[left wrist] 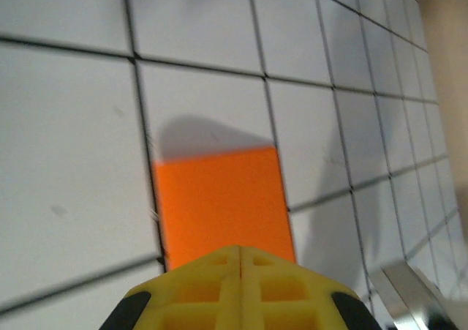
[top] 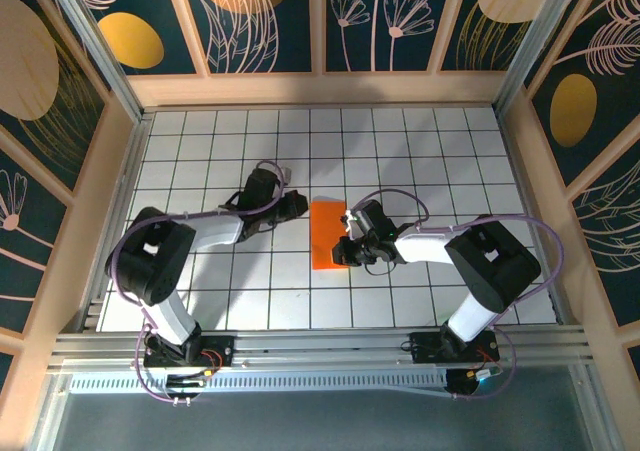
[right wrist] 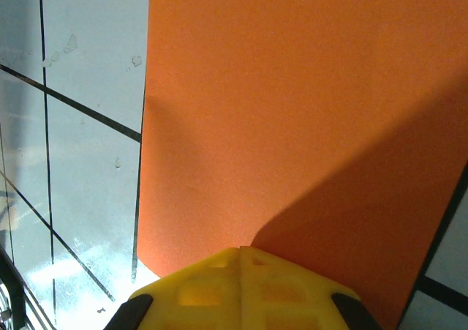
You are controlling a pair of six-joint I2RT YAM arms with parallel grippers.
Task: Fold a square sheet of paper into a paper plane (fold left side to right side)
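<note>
One sheet [top: 325, 226] under right end effector [top: 342, 255] overhead

Open tiles stretch across the far half of the desk [top: 400, 141] up to the wooden walls [top: 320, 89]. Mid-desk, the left end effector [top: 298, 205] and right end effector [top: 345, 253] crowd either side of the orange paper [top: 326, 226]. Their arms [top: 200, 236] span the near side, ahead of a metal rail [top: 320, 346].

The orange paper [right wrist: 292, 110] lies flat on the white tabletop [right wrist: 88, 162], whose dark grid lines run at its left. At the bottom, the yellow tool [right wrist: 240, 253] has its jaws pressed together over the paper's near edge. A shadow covers the paper's lower right.
</note>
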